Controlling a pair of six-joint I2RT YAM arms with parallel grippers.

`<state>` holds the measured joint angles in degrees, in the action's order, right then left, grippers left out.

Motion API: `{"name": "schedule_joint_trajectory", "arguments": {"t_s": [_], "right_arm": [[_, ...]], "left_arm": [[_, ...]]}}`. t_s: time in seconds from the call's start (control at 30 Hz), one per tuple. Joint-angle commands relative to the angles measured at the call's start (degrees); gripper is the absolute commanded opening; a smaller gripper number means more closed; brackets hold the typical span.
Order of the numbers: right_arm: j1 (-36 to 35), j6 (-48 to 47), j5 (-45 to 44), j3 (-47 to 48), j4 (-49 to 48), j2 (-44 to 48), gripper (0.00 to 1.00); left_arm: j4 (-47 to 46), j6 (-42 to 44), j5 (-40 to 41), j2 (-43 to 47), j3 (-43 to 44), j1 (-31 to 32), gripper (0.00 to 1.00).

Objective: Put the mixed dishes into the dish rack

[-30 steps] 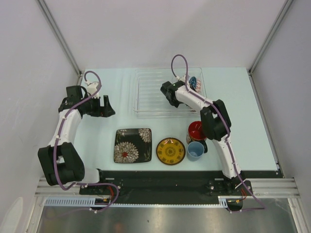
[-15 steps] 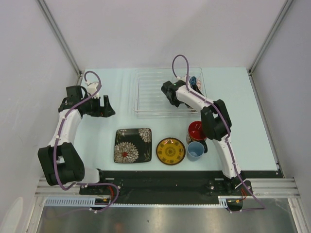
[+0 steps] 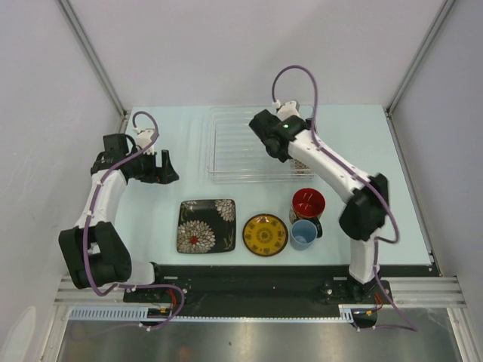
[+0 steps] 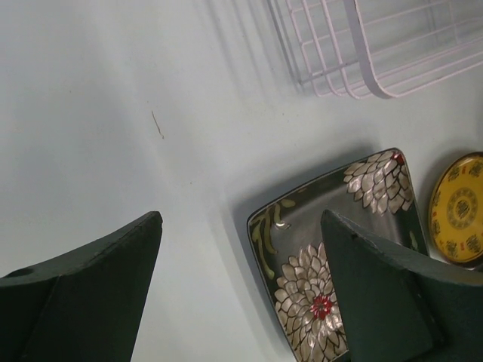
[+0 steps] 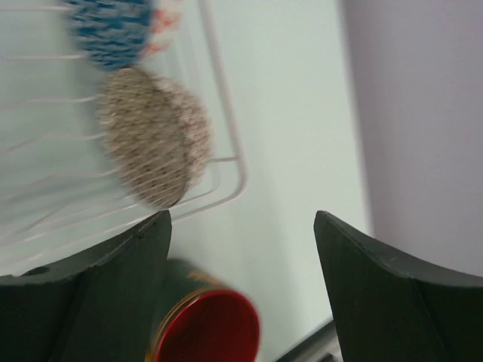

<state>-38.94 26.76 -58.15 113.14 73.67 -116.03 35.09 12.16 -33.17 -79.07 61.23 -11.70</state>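
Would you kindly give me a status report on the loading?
Left gripper open, right gripper open, both empty. Patterned bowl, blue mosaic bowl in dish rack. Nothing blocking.

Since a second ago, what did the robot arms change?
The right gripper opened, let go of the small patterned bowl, leaving it in the dish rack, and lifted away. The left gripper, black plate, yellow plate, red cup and blue cup stayed put.

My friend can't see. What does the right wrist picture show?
Two bowls rest on edge in the clear dish rack: a pinkish patterned bowl and a blue mosaic bowl. A red-inside cup sits outside it, seen between the right gripper's open jaws.
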Motion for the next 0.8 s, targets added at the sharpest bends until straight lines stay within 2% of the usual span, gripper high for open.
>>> {"name": "schedule_joint_trajectory", "arguments": {"t_s": [0.0,0.03,0.07,0.1,0.17,0.27,0.37,0.53,0.57,0.6,0.77], "right_arm": [[-3.4,-2.7,23.1,-8.5,-11.5,19.3,0.81],[-3.8,-5.0,30.7,-12.3,-16.2,23.0,0.81],[-3.6,-4.8,45.3,-17.4,-21.1,30.9,0.81],[-3.2,-4.2,50.6,-25.2,-28.9,33.6,0.84],[-2.7,-3.1,57.4,-29.7,-31.4,36.2,0.84],[-4.5,-4.5,60.0,-34.8,-33.8,36.4,0.81],[-6.1,-5.4,63.9,-40.1,-42.7,36.5,0.79],[-6.1,-4.6,73.0,-41.1,-47.8,27.8,0.67],[-6.1,-4.4,74.0,-41.1,-49.6,26.3,0.73],[-6.1,-3.8,75.0,-41.1,-50.4,24.6,0.85],[-6.8,-2.3,76.7,-41.1,-56.9,17.8,0.85]], "left_arm": [[4.6,8.1,0.4,2.9,1.1,-0.5,0.91],[5.4,10.2,1.0,3.6,0.6,-0.5,0.91],[6.4,12.3,1.3,4.3,-0.1,-0.5,0.91],[8.3,16.5,1.9,5.3,-1.3,-0.5,0.90],[10.3,20.7,2.7,6.0,-2.4,-1.1,0.91],[14.1,28.0,1.4,6.8,-4.4,-2.4,0.91],[16.8,33.8,2.2,7.4,-6.0,-2.4,0.90],[16.3,39.7,4.4,10.7,-10.2,-2.4,0.90],[16.2,40.4,4.7,11.5,-10.9,-2.4,0.90],[15.5,41.3,5.4,11.8,-11.9,-2.4,0.90],[13.8,43.7,6.8,11.6,-14.6,-2.4,0.90]]}}
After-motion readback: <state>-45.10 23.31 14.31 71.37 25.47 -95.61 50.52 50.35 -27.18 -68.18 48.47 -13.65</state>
